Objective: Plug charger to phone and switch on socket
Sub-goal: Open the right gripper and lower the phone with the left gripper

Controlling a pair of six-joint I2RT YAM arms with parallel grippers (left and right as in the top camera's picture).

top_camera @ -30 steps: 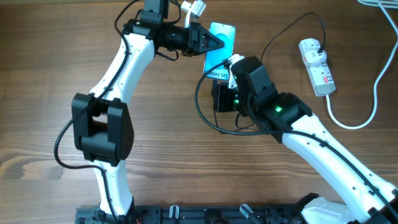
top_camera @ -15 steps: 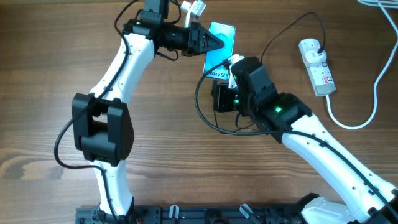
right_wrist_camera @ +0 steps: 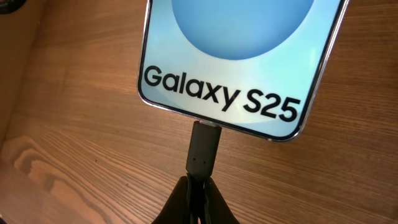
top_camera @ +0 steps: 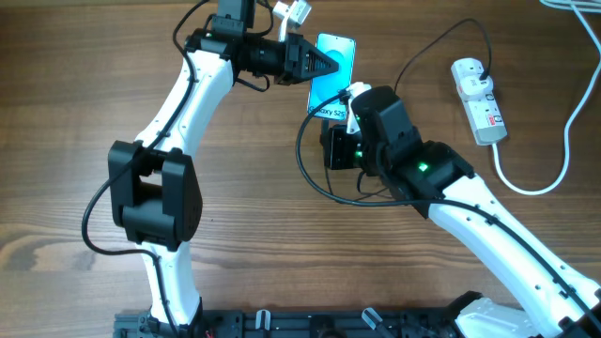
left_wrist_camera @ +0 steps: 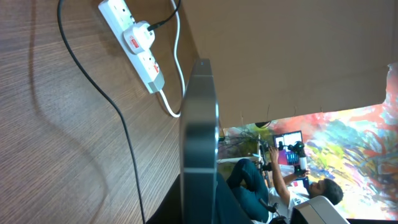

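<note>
Black charger connector, pinched in the right gripper, butts the phone's near end while the left gripper clamps it steady.

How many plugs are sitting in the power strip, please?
1: a white plug with a red label, in the power strip, with the black charger cable leaving it.

Phone and socket well apart
</note>
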